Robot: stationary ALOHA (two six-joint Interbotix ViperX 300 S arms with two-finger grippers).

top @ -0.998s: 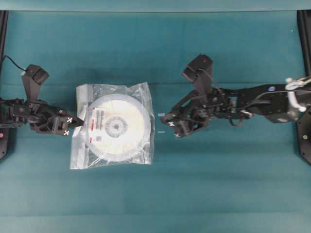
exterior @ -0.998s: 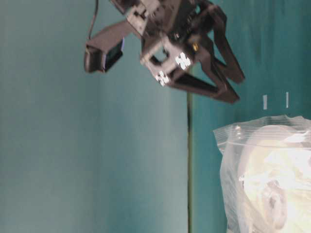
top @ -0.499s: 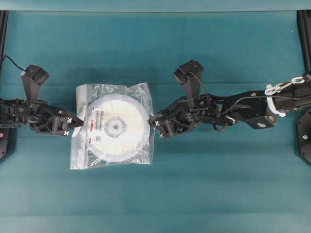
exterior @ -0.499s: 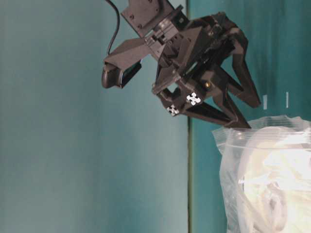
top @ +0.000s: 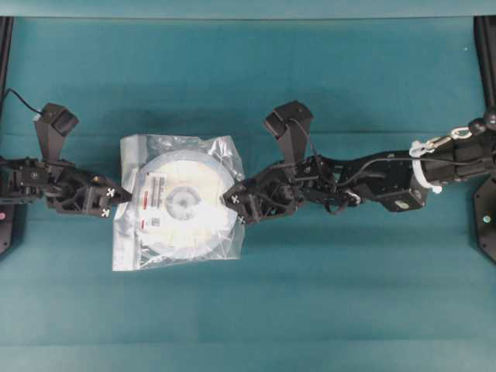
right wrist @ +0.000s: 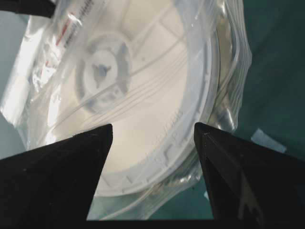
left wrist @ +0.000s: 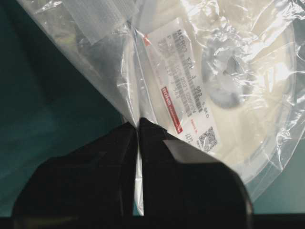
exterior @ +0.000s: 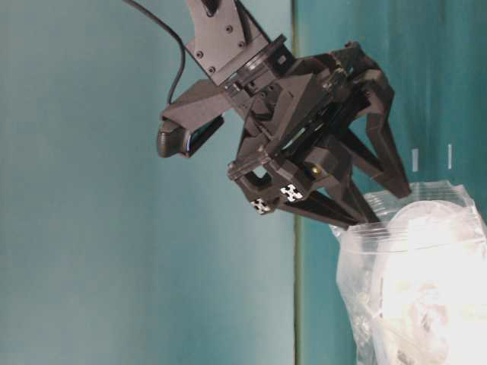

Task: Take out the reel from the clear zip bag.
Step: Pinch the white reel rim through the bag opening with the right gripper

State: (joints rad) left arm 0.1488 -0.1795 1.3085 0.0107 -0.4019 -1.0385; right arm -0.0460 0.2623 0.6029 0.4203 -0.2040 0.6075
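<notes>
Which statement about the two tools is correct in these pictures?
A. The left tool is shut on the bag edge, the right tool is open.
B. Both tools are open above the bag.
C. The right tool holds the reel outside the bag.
A: the left tool pinches the clear zip bag, while the right tool stands open over the reel, which is inside the bag.

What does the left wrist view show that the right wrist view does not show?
Only the left wrist view: the shut left gripper pinching the crinkled clear zip bag, and the white label with red stripe readable. Only the right wrist view: the open right gripper, its fingers apart over the bag's edge. Both: the flat round white reel inside the bag, with its grey hub.
</notes>
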